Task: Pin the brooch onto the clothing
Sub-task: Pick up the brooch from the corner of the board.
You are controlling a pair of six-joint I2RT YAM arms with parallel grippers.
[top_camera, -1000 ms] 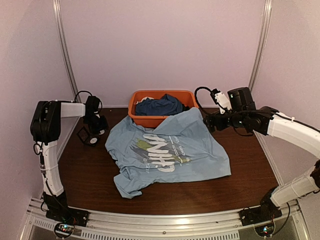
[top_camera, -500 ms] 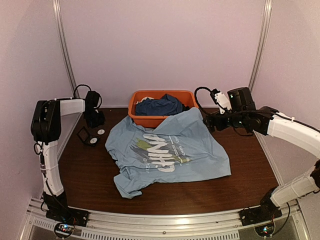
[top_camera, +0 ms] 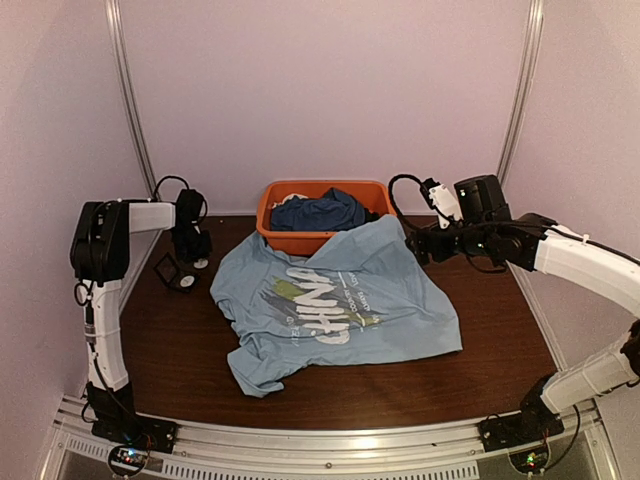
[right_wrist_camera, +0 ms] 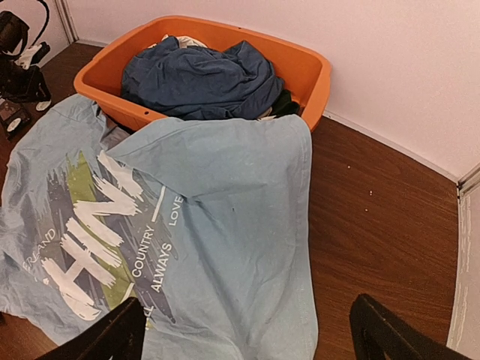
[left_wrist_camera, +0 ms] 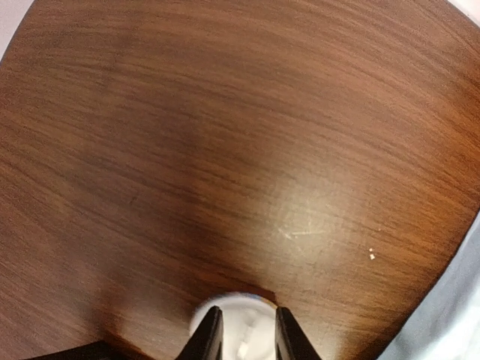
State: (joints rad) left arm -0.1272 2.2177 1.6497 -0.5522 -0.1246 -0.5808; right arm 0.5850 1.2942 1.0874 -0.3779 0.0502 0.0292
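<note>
The brooch (left_wrist_camera: 241,324), a small pale round disc, lies on the brown table at the far left, blurred in the left wrist view. My left gripper (left_wrist_camera: 247,311) (top_camera: 190,250) is down on it, the narrow jaws still closing around the disc. The clothing (top_camera: 330,300) (right_wrist_camera: 210,202), a light blue T-shirt with a white, green and yellow print, is spread over the middle of the table, its top edge draped against the tub. My right gripper (top_camera: 415,245) (right_wrist_camera: 247,334) hangs wide open above the shirt's far right part, holding nothing.
An orange tub (top_camera: 300,240) (right_wrist_camera: 311,67) stands at the back centre with a dark blue garment (top_camera: 320,212) (right_wrist_camera: 195,75) in it. A small black square case (top_camera: 165,268) lies just left of my left gripper. Bare wood (top_camera: 500,320) shows right of the shirt.
My left gripper lifted off the table, showing the disc beside the case, then dropped back over it while its jaws narrowed. The right arm and the shirt have not moved.
</note>
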